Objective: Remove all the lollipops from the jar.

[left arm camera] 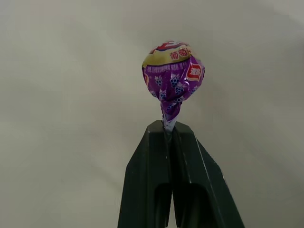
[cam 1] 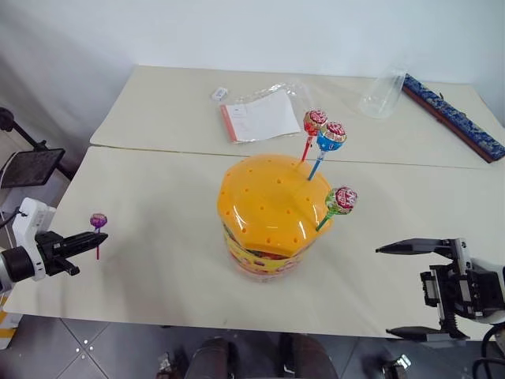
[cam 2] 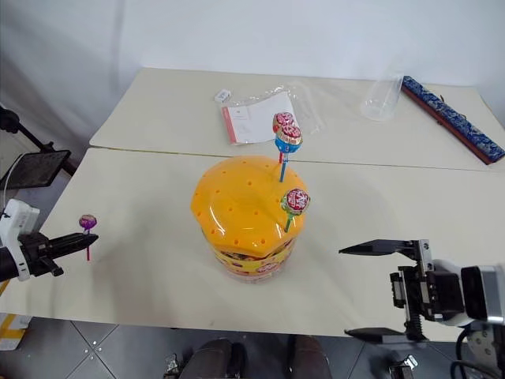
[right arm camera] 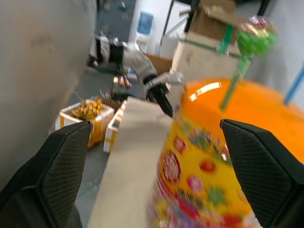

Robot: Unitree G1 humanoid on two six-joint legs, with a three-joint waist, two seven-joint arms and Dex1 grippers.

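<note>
— Three lollipops (cam 1: 326, 136) are standing in the jar (cam 1: 272, 213) mid-table?
— Yes; the left gripper (cam 1: 96, 237) is pinching the purple lollipop (cam 1: 98, 222) beside it. The right gripper (cam 1: 406, 290) is gaping wide.

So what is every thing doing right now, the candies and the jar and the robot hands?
purple lollipop: out of the jar, pinched by its stick
left gripper: shut on the purple lollipop, over the table's left edge
red lollipop: standing in the jar's lid
blue lollipop: standing in the lid
green lollipop: stuck in the lid, leaning
jar: upright, lid on
right gripper: open, empty
clear cup: lying on its side
</note>
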